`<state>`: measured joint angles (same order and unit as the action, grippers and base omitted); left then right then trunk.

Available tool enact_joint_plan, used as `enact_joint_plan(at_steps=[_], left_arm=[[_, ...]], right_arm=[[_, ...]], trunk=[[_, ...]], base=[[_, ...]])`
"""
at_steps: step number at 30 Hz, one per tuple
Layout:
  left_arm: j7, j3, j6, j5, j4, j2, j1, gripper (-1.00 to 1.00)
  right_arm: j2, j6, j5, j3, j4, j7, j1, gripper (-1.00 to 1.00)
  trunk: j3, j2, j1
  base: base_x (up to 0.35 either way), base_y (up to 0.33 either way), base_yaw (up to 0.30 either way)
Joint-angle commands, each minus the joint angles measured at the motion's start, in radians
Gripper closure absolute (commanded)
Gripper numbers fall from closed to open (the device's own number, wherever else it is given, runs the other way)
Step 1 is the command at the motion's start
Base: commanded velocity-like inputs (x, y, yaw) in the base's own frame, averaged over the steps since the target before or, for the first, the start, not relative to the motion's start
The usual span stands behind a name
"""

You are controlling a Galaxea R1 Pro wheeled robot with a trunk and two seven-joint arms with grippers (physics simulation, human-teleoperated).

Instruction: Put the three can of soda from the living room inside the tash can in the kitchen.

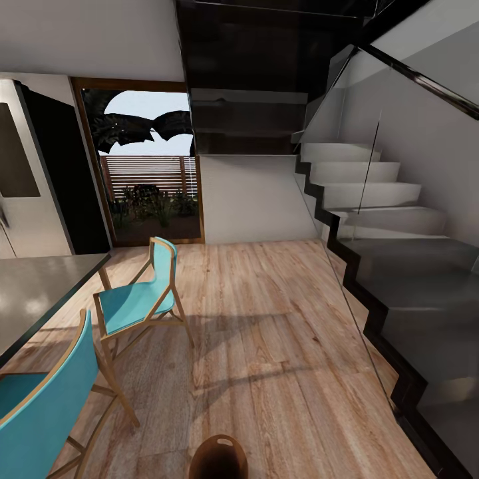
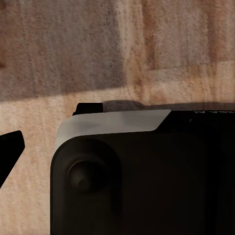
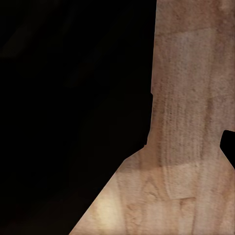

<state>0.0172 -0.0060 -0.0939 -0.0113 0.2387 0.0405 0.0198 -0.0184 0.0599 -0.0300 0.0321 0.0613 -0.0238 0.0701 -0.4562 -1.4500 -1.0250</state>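
The tash can (image 1: 218,459), round and brown with a slot handle near its rim, stands on the wood floor at the bottom middle of the head view, cut off by the frame edge. The kitchen's steel fridge (image 1: 26,179) is at the far left. The cans of soda are out of view. In the left wrist view a single dark fingertip (image 2: 11,146) shows over the floor, beside the robot's dark body (image 2: 142,176). One dark fingertip (image 3: 229,146) sits at the edge of the right wrist view, with a black mass (image 3: 73,107) beside it. Nothing shows held.
A grey table (image 1: 33,293) with two teal chairs (image 1: 143,296) (image 1: 40,406) stands at the left. A staircase with a glass balustrade (image 1: 392,266) runs along the right. A wood-framed glass door (image 1: 150,173) is straight ahead. Wood floor (image 1: 266,332) stretches between them.
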Motion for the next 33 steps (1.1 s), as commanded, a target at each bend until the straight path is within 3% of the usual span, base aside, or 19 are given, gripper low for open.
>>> enact_joint_plan(at_steps=[1, 33], left_arm=[[0.000, 0.000, 0.000, 0.000, 0.000, 0.000, 0.000, -1.00], [0.000, 0.000, 0.000, 0.000, 0.000, 0.000, 0.000, -1.00]], right_arm=[[0.000, 0.000, 0.000, 0.000, 0.000, 0.000, 0.000, -1.00], [0.000, 0.000, 0.000, 0.000, 0.000, 0.000, 0.000, -1.00]], trunk=[[0.000, 0.000, 0.000], [0.000, 0.000, 0.000]], base=[[0.000, 0.000, 0.000], [0.000, 0.000, 0.000]])
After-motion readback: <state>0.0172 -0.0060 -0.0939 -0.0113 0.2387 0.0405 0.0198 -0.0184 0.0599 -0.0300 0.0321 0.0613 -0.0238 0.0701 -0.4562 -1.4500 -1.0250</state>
